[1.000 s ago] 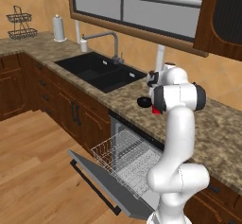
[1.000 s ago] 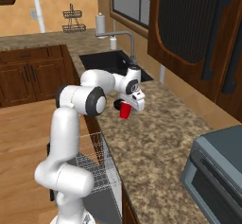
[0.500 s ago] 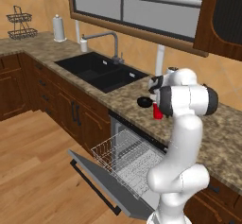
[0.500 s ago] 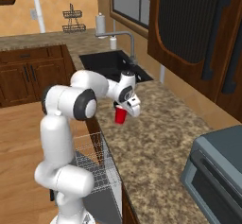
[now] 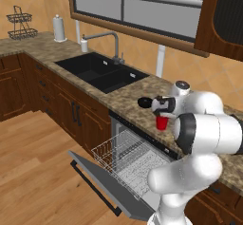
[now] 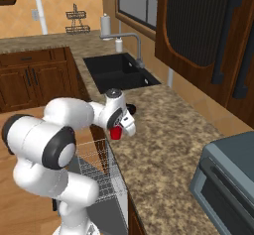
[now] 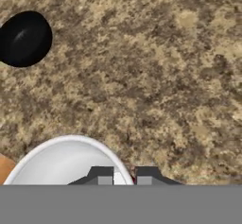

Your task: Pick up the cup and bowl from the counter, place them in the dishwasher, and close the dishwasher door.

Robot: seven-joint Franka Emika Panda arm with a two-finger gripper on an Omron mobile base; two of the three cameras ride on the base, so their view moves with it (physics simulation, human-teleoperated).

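My pincer (image 5: 162,116) was closed on the rim of the red cup (image 5: 162,123), one finger (image 7: 100,175) inside the white wall and one outside. The cup hung upright, lifted clear of the speckled tabletop (image 6: 168,130), near its front edge. The black bowl (image 7: 23,38) sat apart on the tabletop, well away from the cup (image 7: 66,164). Below the edge, the dishwasher (image 5: 142,141) stood with its grey door (image 5: 102,181) folded down and the white wire rack (image 5: 128,157) drawn out over it. The black sink (image 5: 97,70) lay farther along.
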